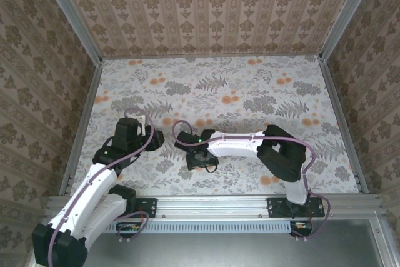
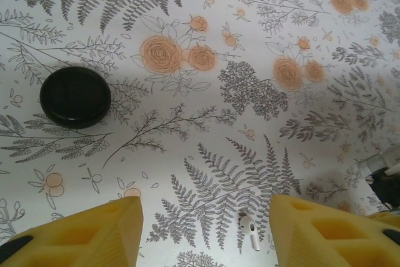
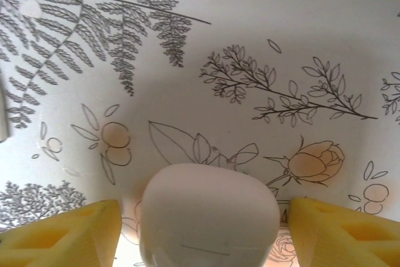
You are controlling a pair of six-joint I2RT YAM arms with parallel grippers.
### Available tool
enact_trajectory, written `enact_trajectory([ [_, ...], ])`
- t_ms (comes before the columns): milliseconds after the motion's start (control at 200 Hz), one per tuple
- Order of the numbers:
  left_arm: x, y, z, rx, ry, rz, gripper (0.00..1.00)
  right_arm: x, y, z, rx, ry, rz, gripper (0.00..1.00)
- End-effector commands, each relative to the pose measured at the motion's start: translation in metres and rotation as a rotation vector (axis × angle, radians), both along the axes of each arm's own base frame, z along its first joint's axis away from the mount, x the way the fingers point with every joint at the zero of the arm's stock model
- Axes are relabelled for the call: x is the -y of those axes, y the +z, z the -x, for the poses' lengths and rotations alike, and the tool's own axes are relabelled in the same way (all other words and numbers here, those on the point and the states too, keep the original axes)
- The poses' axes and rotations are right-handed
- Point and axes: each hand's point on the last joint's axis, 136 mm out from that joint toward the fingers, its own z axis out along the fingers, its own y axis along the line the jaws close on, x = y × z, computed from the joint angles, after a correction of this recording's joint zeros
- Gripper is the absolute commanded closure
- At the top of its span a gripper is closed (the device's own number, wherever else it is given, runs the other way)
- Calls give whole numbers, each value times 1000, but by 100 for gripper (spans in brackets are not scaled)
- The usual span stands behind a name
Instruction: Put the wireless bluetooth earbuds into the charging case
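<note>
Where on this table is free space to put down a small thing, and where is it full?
Bare: the far half of the table, up to the back wall, and the strip right of the right arm. Crowded: the near middle, where the right claw straddles the white case and the left claw hangs over an earbud, a black disc nearby.

Far half of floral-print worktop (image 1: pixel 212 79) was open up to wallpapered walls (image 1: pixel 212 10). Blocking in near half: black glossy round disc (image 2: pixel 75 97), small white stemmed earbud (image 2: pixel 249 232), white rounded glossy case (image 3: pixel 209 217).
</note>
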Motion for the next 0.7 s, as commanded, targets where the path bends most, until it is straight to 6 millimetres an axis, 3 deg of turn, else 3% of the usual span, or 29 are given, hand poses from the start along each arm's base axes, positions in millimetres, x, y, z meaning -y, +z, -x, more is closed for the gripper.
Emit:
enact_trajectory([
  [0,5,1,1,5,-12,50,44,8,-10,-1,-25,-19,43,32],
  [205,9,1,2,16,-48,53,44,9,-11,-3,-41,-31,24,51],
  [330,18,12,1,81,-115,66,44,7,6,-5,-36,-54,-50,61],
  [450,33,36,-1,197,-199,128,44,3,50,-22,47,-79,-183,63],
  [695,76,99,6,497,-369,203,43,17,171,-60,278,-146,-440,64],
])
